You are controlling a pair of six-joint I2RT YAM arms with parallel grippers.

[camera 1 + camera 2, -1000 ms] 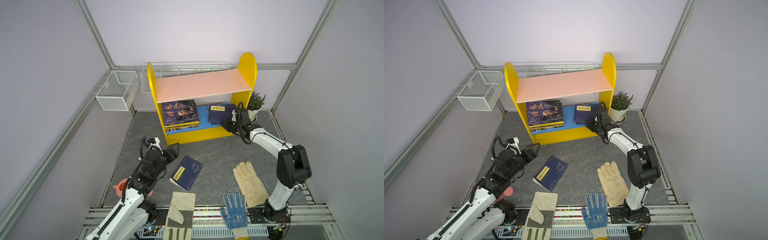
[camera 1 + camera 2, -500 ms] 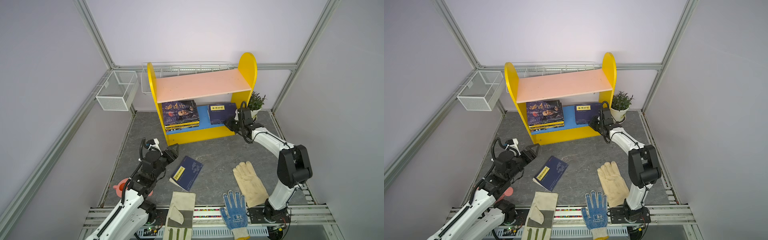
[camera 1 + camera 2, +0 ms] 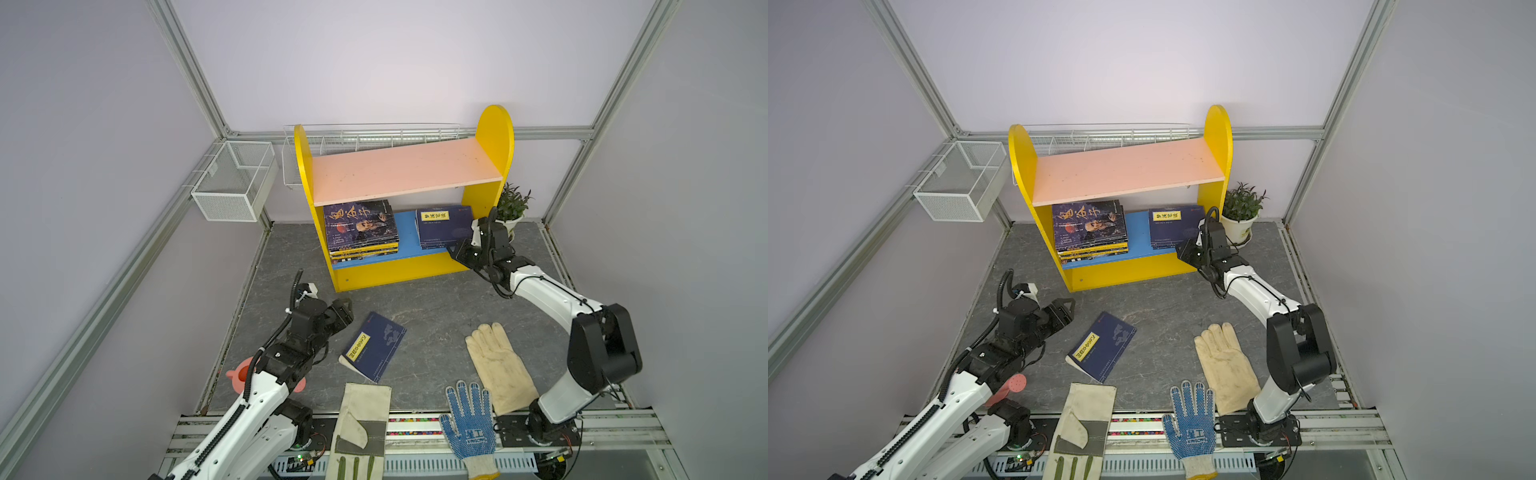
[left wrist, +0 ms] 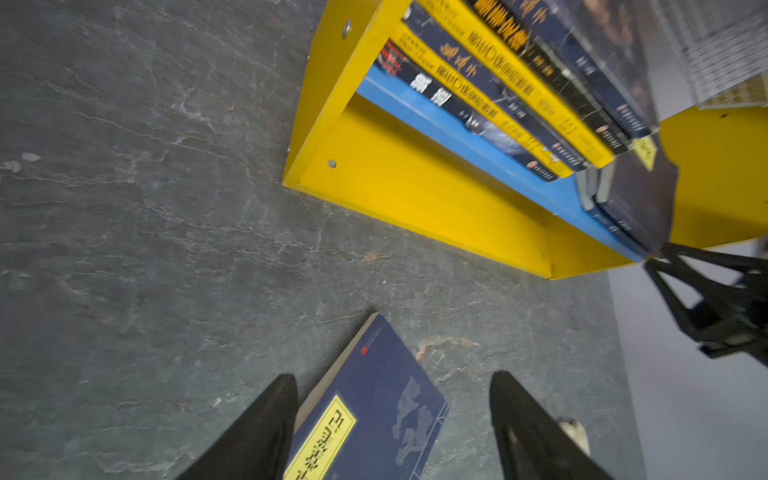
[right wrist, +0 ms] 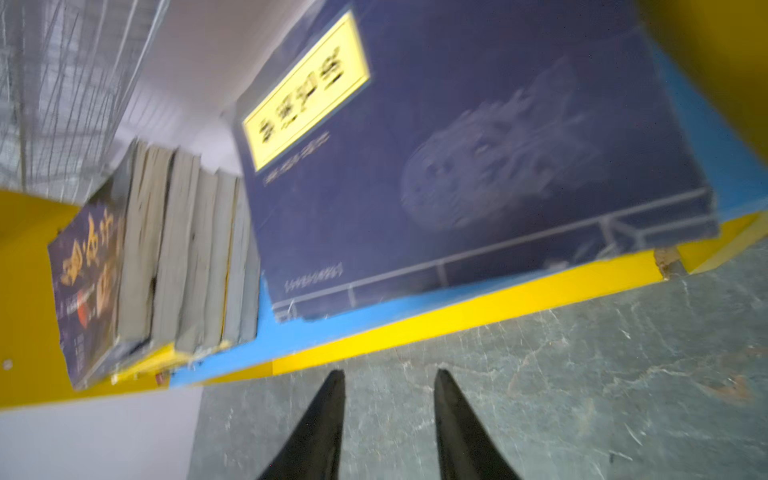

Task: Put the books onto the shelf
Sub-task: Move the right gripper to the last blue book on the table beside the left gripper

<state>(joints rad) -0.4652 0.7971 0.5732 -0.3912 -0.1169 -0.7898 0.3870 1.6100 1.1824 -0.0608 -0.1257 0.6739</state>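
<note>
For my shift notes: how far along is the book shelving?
Done: a tall stack and a navy pile lie on the blue lower board. In hand: nothing; the right claw is open just off the navy pile, the left claw open near the floor book. Left: that one navy book.

The shelf (image 3: 494, 133) is yellow, pink and blue; the near book (image 3: 374, 347) navy, yellow-labelled; the worktop (image 3: 436, 299) veined grey.
</note>
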